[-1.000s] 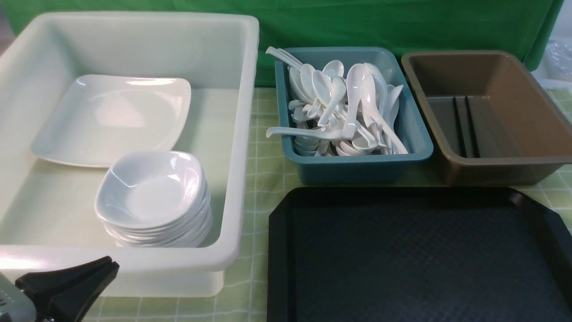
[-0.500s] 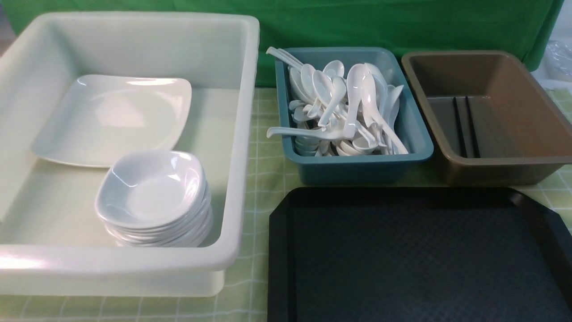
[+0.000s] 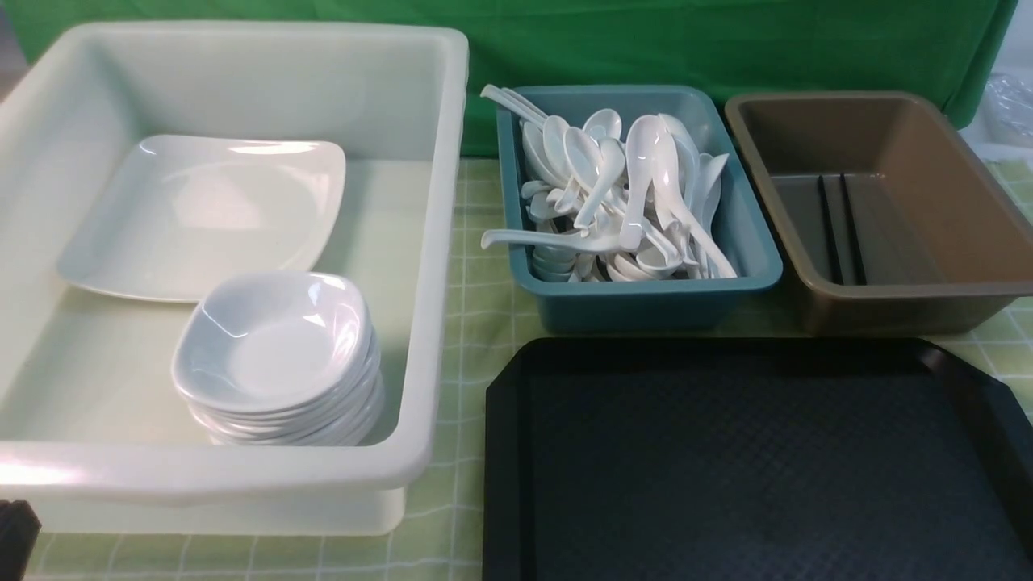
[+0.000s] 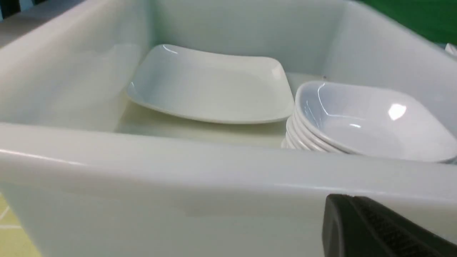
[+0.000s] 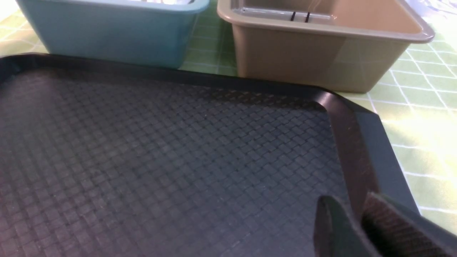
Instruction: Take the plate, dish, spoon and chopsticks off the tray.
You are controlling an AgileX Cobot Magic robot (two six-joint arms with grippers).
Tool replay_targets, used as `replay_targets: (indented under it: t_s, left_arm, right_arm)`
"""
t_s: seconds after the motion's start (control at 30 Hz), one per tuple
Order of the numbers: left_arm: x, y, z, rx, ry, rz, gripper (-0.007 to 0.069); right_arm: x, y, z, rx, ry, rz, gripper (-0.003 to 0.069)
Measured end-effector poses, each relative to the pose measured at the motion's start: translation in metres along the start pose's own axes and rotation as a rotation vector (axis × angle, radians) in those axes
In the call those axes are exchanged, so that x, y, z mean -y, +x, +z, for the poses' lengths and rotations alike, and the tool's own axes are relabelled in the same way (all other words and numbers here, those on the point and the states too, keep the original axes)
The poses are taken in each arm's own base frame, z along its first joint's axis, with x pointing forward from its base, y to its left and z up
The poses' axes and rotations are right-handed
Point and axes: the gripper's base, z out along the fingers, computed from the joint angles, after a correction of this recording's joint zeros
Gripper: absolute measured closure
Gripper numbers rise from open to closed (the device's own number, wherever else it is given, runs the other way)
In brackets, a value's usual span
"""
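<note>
The black tray (image 3: 726,460) lies bare at the front right, its textured floor (image 5: 178,160) filling the right wrist view. The plate (image 3: 202,214) rests flat in the white tub (image 3: 428,242), with a stack of small dishes (image 3: 274,347) in front of it. Several white spoons (image 3: 621,194) are piled in the teal bin (image 3: 646,286). The chopsticks (image 3: 839,230) lie in the brown bin (image 3: 912,303). My left gripper (image 4: 342,201) is shut and empty, just outside the tub's near wall. My right gripper (image 5: 348,205) hovers over the tray's right rim, its fingers slightly apart with nothing between them.
A green checked cloth covers the table and a green backdrop hangs behind the bins. The tub's tall near wall (image 4: 178,185) stands right in front of my left gripper. A black piece of my left arm (image 3: 14,537) shows at the bottom left corner.
My left gripper, seen low in front of the tub a second ago, has pulled back; only a black edge shows at the corner now. Nothing in the bins or tub has moved.
</note>
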Motion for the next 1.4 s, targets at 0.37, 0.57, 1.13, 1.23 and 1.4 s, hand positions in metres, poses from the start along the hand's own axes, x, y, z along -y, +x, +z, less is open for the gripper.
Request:
replay_targets:
  t_s: [0.37,0.57,1.13,1.23,1.4]
  left_arm:
    - [-0.0009,-0.0022,-0.0001,0.024,-0.011,0.027,0.0603]
    - [-0.0010,-0.0023,-0.0001,0.026,-0.012,0.029,0.0603]
    - [-0.0012,-0.0025,-0.0001,0.028,-0.014,0.036,0.0603]
    - [-0.0012,-0.0025,-0.0001,0.028,-0.014,0.036,0.0603]
    - [-0.0012,-0.0026,-0.0001,0.029,-0.014,0.036,0.0603]
  right_arm:
    - [0.0000,0.0000,0.0000,0.000,0.000,0.001,0.0477]
    - [0.0000,0.0000,0.0000,0.000,0.000,0.001,0.0463]
    - [0.0000,0.0000,0.0000,0.000,0.000,0.001,0.0425]
    - [0.0000,0.0000,0.0000,0.000,0.000,0.001,0.0425]
    - [0.0000,0.0000,0.0000,0.000,0.000,0.001,0.0424]
